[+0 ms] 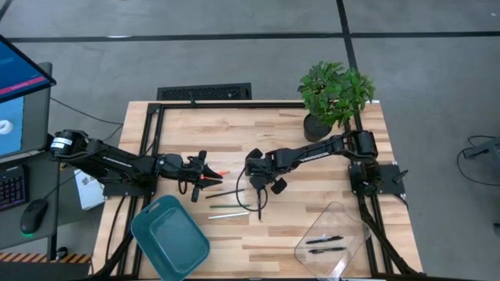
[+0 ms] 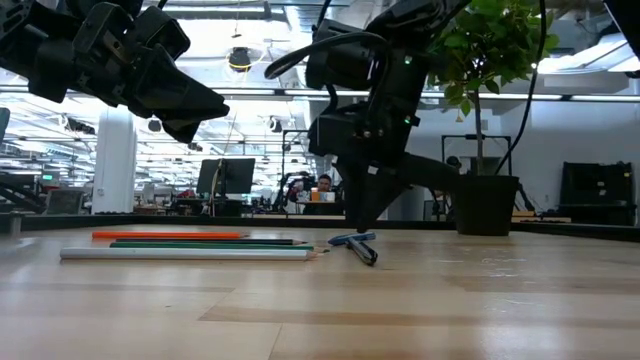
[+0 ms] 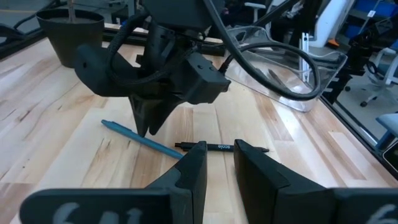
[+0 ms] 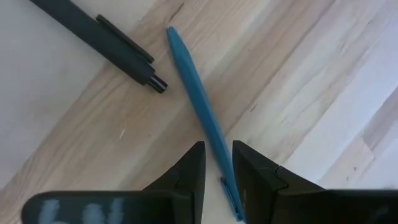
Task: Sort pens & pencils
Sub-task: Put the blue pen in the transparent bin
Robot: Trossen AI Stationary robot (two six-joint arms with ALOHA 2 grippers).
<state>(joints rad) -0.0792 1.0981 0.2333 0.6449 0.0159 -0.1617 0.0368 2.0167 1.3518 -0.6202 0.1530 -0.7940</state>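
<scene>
Blue plastic shows between the right gripper's [image 4: 216,163] two dark fingers: they straddle the blue pen [image 4: 198,109] lying flat near the middle of the tabletop [image 1: 328,172], open only a narrow way, the pen in the gap; whether the pads press it I cannot tell. A black pen [image 4: 99,38] lies close beside the blue one, angled away from it. Two more black pens [image 1: 323,245] lie inside the clear tray [image 1: 349,218] at the table's near right corner. The left gripper [image 3: 219,163] hovers above the wood left of centre, its fingers a narrow gap apart with nothing between them. Just beside it lies the orange pencil [image 1: 212,176], with the green pencil [image 2: 205,242] and the pale pencil [image 2: 185,254] laid roughly parallel toward the near edge. A teal bin [image 1: 169,236] sits at the near left, a potted plant [image 1: 334,94] at the far right corner
</scene>
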